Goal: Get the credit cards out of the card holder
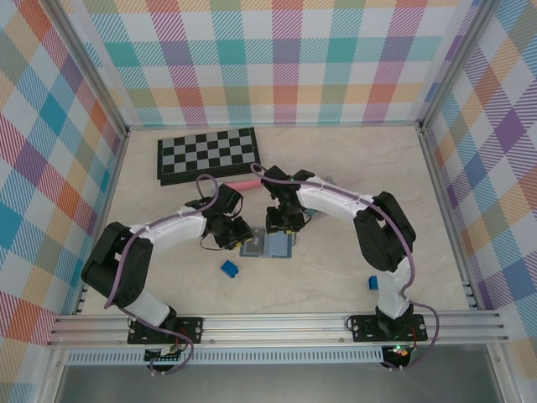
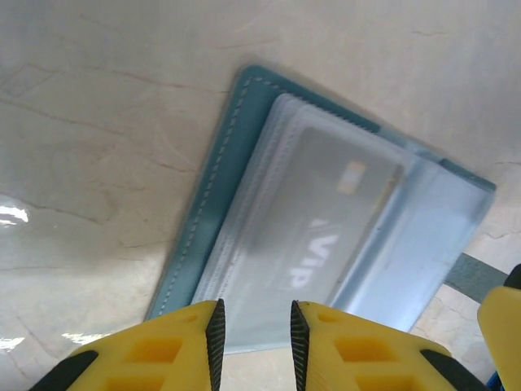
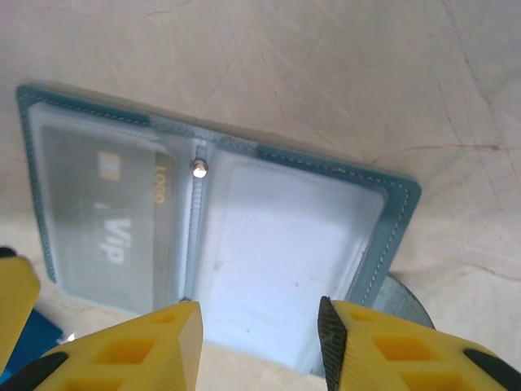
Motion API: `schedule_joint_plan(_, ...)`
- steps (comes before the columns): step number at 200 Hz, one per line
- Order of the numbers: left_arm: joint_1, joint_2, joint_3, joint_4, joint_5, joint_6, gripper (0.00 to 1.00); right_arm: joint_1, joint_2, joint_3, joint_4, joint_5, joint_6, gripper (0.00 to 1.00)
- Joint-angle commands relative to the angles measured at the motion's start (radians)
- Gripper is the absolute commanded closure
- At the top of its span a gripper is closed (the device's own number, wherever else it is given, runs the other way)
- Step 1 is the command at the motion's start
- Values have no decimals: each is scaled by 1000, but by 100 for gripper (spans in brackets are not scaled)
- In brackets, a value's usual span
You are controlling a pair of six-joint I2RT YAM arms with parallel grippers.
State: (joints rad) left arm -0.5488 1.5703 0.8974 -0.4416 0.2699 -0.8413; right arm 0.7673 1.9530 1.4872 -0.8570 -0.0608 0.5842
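The card holder (image 1: 267,245) lies open and flat on the table between my two grippers. In the left wrist view its slate-blue cover (image 2: 213,187) frames clear sleeves, and a grey credit card (image 2: 326,220) marked "VIP" sits inside one. My left gripper (image 2: 254,316) hovers over that sleeve's near edge, open by a narrow gap with nothing pinched. In the right wrist view the card (image 3: 106,220) fills the left page of the holder (image 3: 383,228), and the right page looks blank. My right gripper (image 3: 260,318) stands open, straddling the right page's near edge.
A folded chessboard (image 1: 208,154) lies at the back, with a pink stick (image 1: 243,185) in front of it. Small blue blocks sit near the front centre (image 1: 228,268) and beside the right arm (image 1: 372,283). A grey flat piece (image 3: 403,300) peeks from under the holder's corner.
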Motion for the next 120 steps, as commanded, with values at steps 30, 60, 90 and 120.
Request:
schedule_joint_plan(30,-11,50,50,-33,10,48,70,-3,3,-59,12,-3,30,56)
schedule_joint_plan(60,-11,78,73,-59,2,74,69,-6,43,-34,-22,21,22,56)
schedule_joint_plan(90,-11,103,86,-59,7,80,68,-8,85,-24,-37,32,7,56)
schedule_joint_plan(120,-11,111,90,-51,18,79,67,-14,108,-23,-38,25,-7,55)
